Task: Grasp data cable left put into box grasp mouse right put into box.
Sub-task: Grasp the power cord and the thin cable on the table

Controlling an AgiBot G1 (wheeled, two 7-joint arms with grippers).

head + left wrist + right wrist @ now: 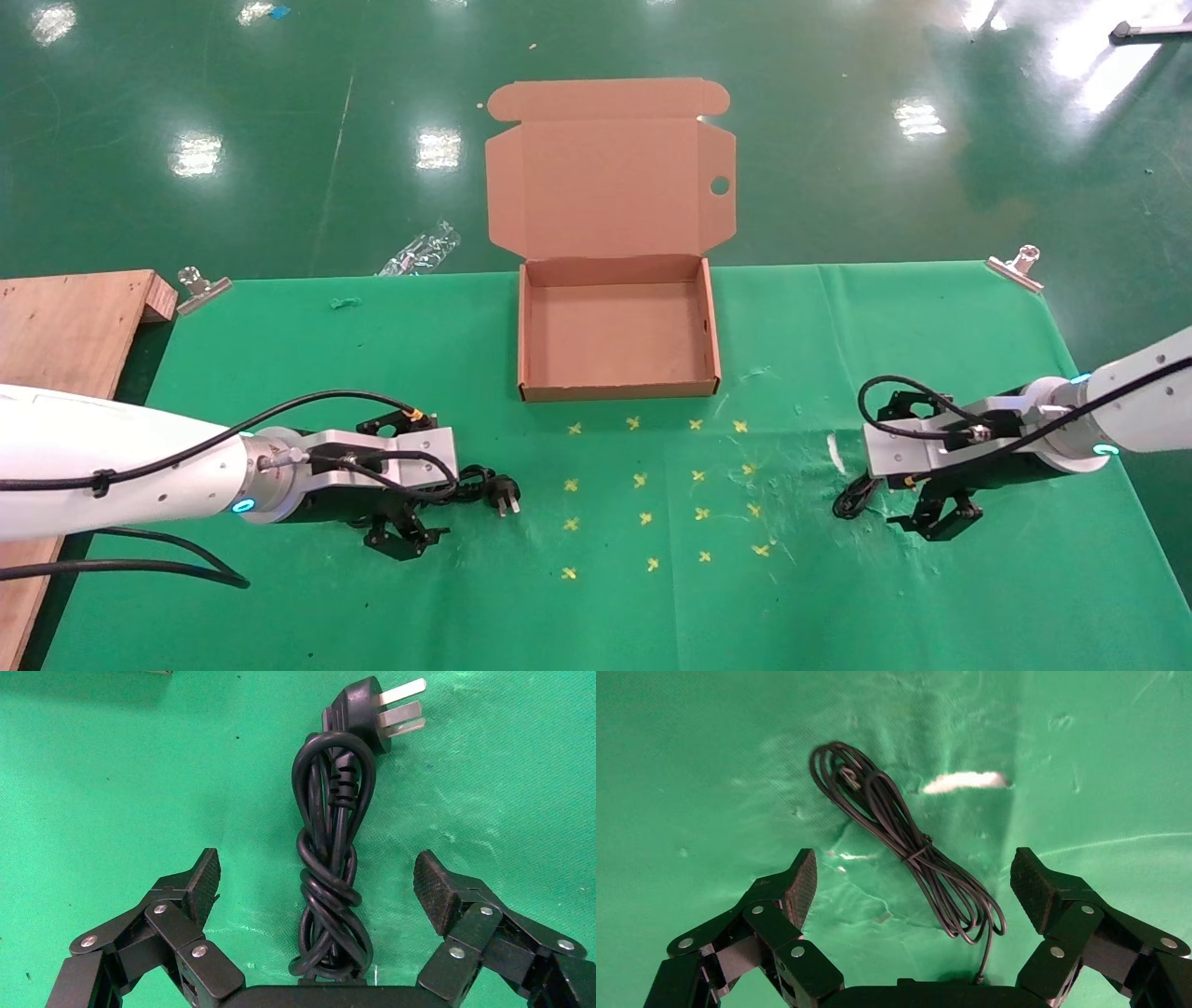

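The power cable [330,881], a thick black twisted bundle with a silver-pronged plug [369,706], lies on the green cloth. My left gripper [316,881] is open and hangs over it with one finger on each side, neither touching it. In the head view the left gripper [402,485] is at the front left and the plug [503,499] sticks out beside it. My right gripper [912,885] is open at the front right, over the mouse's thin coiled cord [905,839]. The mouse body is hidden under the gripper. The brown box [619,389] stands open at the back centre, with nothing inside.
The box lid [610,177] stands upright behind the box. A wooden board [65,326] lies at the left edge. Metal clips [200,287] [1017,266] hold the cloth's back corners. Several yellow cross marks [652,485] dot the cloth between the two arms.
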